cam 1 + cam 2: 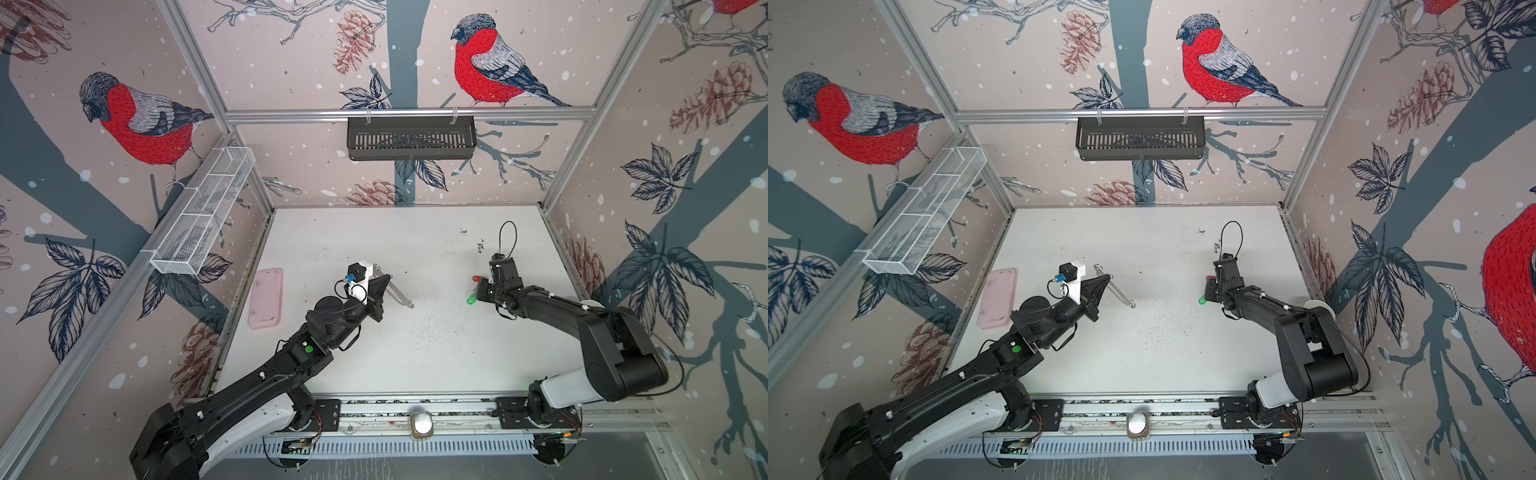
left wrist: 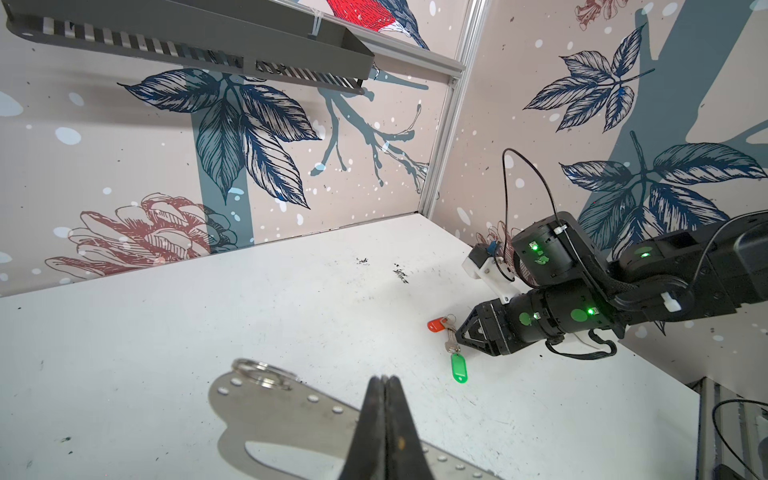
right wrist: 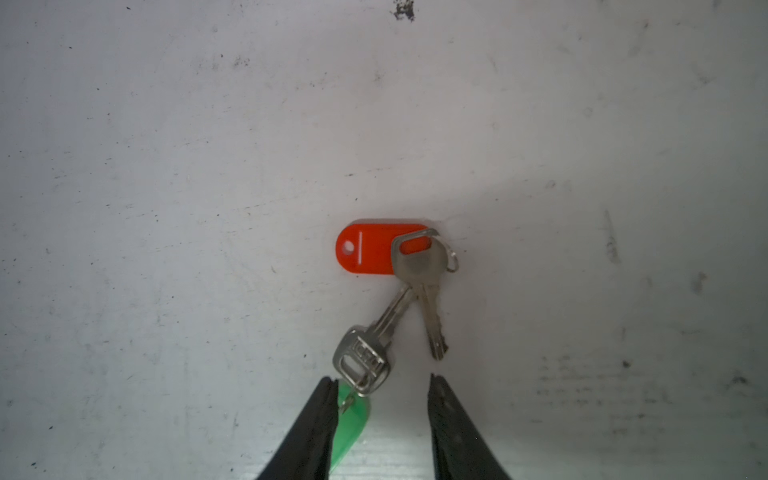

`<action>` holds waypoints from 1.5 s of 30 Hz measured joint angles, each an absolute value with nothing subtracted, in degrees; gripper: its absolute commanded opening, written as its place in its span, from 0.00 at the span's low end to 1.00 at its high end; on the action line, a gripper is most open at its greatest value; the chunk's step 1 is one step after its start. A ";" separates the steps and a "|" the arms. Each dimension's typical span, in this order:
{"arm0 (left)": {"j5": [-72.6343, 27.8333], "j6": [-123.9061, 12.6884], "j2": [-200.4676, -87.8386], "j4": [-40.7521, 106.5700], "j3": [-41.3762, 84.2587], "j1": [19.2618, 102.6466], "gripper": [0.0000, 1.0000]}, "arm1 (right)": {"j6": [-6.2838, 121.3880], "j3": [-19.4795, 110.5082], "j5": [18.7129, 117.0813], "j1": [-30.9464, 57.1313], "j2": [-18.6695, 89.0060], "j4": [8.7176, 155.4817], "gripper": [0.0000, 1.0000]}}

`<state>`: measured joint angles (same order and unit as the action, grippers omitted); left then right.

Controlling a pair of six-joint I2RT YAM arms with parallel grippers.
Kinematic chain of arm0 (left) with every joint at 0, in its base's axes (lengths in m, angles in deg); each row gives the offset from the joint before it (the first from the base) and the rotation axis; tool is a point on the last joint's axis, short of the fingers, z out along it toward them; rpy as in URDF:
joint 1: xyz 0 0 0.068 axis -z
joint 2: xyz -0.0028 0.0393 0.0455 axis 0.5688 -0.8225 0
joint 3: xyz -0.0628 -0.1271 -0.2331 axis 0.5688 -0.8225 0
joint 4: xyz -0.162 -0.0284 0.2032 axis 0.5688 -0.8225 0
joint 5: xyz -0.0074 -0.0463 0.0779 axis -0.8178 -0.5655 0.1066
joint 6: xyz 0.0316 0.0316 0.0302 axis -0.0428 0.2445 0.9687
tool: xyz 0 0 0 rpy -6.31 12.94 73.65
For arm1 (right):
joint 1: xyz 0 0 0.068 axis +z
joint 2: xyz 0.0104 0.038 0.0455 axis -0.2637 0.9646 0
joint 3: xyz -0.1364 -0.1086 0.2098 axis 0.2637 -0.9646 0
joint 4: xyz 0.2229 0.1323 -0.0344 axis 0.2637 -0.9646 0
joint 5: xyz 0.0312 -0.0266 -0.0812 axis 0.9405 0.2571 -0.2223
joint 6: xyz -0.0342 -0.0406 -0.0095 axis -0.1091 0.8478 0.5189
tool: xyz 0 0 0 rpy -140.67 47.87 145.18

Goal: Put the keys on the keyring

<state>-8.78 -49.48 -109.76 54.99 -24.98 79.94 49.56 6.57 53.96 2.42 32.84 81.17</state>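
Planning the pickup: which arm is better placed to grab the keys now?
Right. The right gripper hovers open at the keys; the left gripper is shut on the keyring, well away from them.

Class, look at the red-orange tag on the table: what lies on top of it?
The head of a silver key overlaps one end of the red-orange tag; red shows through its slot. How tag and small ring join is covered.

A: How many keys (image 3: 415, 266) on the counter (image 1: 415, 353)?
B: I count two, at the right, with one red-orange tag (image 3: 365, 249) and one green tag (image 3: 351, 419).
A: And the rest?
B: One keyring (image 2: 282, 410), one pink case (image 1: 266, 297) at the left, one white mesh basket (image 1: 203, 208), one dark basket (image 1: 411, 137).
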 measured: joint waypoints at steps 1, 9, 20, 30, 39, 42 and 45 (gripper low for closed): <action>-8.78 -49.48 -109.98 55.04 -25.00 79.94 0.00 | 48.95 6.76 53.18 3.39 33.28 81.15 0.39; -10.02 -49.48 -110.72 55.04 -24.98 79.94 0.00 | 46.48 10.41 46.25 7.76 39.13 80.21 0.28; -10.29 -49.11 -110.67 55.06 -25.00 79.94 0.00 | 45.03 10.70 40.89 9.90 40.12 78.92 0.26; -11.51 -49.07 -111.31 55.13 -24.98 79.94 0.00 | 43.99 10.28 39.63 11.01 39.35 77.96 0.23; -11.55 -49.07 -110.87 55.08 -24.98 79.94 0.00 | 43.94 10.13 39.21 11.56 39.02 77.19 0.21; -11.58 -49.07 -110.87 55.06 -24.98 79.94 0.00 | 43.94 10.09 39.19 11.63 38.89 77.04 0.20; -11.62 -49.07 -110.85 55.06 -24.95 79.94 0.00 | 43.92 9.91 39.08 11.67 38.54 77.02 0.19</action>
<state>-11.62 -49.07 -110.85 55.06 -24.95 79.94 43.92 9.91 39.08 11.67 38.54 77.02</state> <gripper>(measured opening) 0.049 0.202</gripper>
